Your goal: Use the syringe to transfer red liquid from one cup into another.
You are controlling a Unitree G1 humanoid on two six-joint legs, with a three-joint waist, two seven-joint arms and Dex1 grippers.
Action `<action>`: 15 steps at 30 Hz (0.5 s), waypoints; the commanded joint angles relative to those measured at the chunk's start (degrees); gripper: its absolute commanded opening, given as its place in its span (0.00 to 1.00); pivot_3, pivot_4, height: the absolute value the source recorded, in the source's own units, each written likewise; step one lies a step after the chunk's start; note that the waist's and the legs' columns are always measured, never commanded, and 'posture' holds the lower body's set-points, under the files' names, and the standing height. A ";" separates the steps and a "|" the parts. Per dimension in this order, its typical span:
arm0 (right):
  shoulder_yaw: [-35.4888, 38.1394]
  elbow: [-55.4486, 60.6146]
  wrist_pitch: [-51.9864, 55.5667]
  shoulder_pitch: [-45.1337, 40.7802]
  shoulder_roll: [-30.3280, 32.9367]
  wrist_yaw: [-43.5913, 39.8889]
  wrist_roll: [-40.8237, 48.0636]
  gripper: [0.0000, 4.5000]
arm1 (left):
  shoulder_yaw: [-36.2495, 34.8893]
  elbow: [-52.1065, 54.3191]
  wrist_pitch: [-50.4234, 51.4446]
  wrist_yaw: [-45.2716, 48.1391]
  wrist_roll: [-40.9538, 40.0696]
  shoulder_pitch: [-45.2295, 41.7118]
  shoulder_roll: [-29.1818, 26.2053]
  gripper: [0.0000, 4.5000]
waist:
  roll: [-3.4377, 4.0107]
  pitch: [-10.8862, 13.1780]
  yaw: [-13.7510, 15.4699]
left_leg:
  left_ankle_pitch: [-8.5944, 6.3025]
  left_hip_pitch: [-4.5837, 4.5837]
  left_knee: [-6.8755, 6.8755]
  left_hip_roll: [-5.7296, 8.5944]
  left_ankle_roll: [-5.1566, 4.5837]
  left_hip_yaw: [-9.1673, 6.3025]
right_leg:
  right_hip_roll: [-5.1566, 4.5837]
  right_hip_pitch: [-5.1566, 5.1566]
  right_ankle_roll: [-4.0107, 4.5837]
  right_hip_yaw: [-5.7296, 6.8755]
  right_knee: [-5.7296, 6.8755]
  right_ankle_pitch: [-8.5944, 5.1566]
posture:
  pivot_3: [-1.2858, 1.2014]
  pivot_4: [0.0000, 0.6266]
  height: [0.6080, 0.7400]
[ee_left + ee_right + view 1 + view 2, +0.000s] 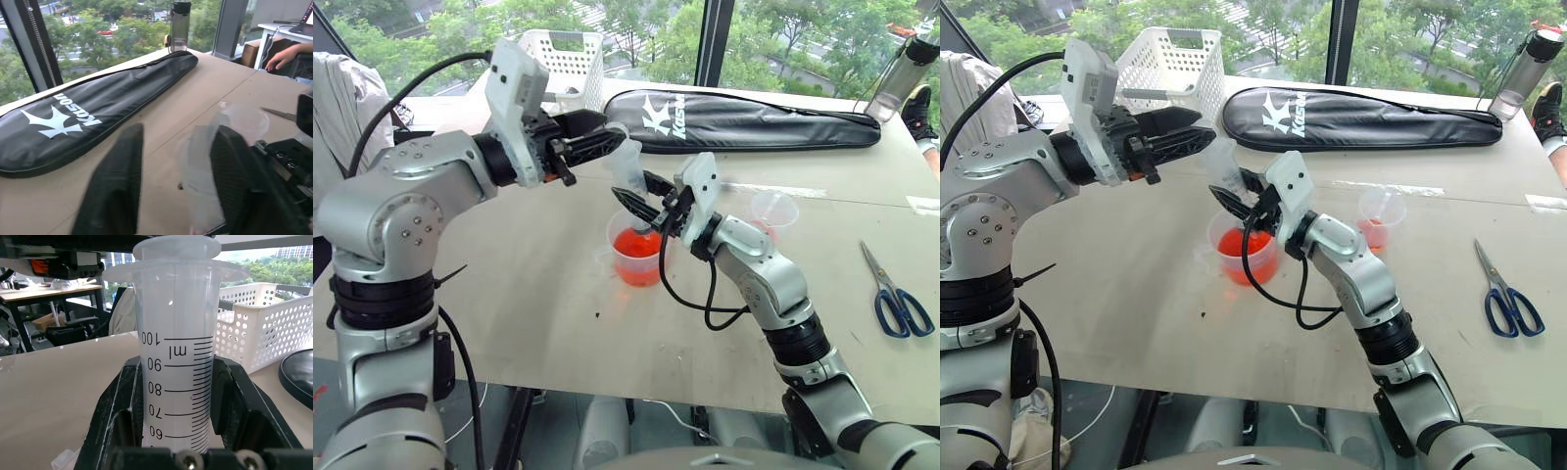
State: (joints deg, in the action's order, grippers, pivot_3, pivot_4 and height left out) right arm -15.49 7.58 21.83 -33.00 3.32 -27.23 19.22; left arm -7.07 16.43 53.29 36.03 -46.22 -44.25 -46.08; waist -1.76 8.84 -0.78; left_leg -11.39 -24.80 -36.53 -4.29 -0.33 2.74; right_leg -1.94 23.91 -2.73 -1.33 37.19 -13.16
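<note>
— While the right claw [641, 199] was clamped on the syringe [178, 377], how much of that barrel could you see?
— Little from the head: the fingers hid its middle, and its tip was lost inside the larger cup [636, 257] of red liquid [637, 243]. The wrist camera showed the scale from sixty to a hundred, with the lower barrel cut off.
— And the left claw [597, 145]?
— It reached level from nine o'clock, fingers either side of the syringe's top. Its wrist view was blurred; I couldn't tell if they gripped it or stood apart.
— Right arm's pose?
— Bent up from five o'clock, wrist tilted slightly upward, syringe upright.
— The smaller cup [773, 211]?
— At three o'clock of the larger cup on the tabletop [548, 323], apart from it.
</note>
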 commanded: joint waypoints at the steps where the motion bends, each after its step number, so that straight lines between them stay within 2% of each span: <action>1: 0.59 2.34 -1.60 -0.40 -1.10 -0.91 0.38 0.30 | -0.65 -0.08 -1.46 0.92 2.01 -1.19 -0.98 0.10 | 0.00 0.00 0.00 | 0.00 0.00 0.00 0.00 0.00 0.00 | 0.00 0.00 0.00 0.00 0.00 0.00 | 0.52 0.24 0.88; 2: 0.65 2.31 -1.54 -0.42 -1.16 -1.03 0.34 0.30 | -0.54 -0.01 -2.06 2.16 1.88 -1.04 -1.07 0.01 | 0.00 0.00 0.00 | 0.00 0.00 0.00 0.00 0.00 0.00 | 0.00 0.00 0.00 0.00 0.01 0.00 | 0.52 0.24 0.88; 3: 0.67 2.29 -1.45 -0.45 -1.19 -1.20 0.35 0.30 | -0.40 0.07 -2.61 3.42 1.79 -0.89 -1.21 0.00 | 0.00 0.00 0.00 | 0.00 0.01 0.00 0.00 0.00 0.00 | 0.00 0.00 0.00 0.00 0.01 0.00 | 0.52 0.24 0.88; 15: 2.65 4.81 4.58 -0.73 1.35 -6.88 5.85 0.30 | 0.20 -7.06 -8.71 21.45 2.17 -2.53 -2.98 0.00 | 0.01 0.00 0.03 | 0.00 0.00 -0.01 0.00 0.00 0.00 | 0.00 0.00 0.01 0.01 0.01 0.00 | 0.52 0.24 0.88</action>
State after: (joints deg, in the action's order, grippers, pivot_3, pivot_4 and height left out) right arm -14.38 9.16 26.13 -32.90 4.58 -32.90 23.04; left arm -6.14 9.35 46.81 54.95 -44.12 -44.85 -48.06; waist -1.75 8.85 -0.75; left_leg -11.39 -24.80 -36.54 -4.29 -0.33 2.75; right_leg -1.94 23.91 -2.72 -1.31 37.20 -13.16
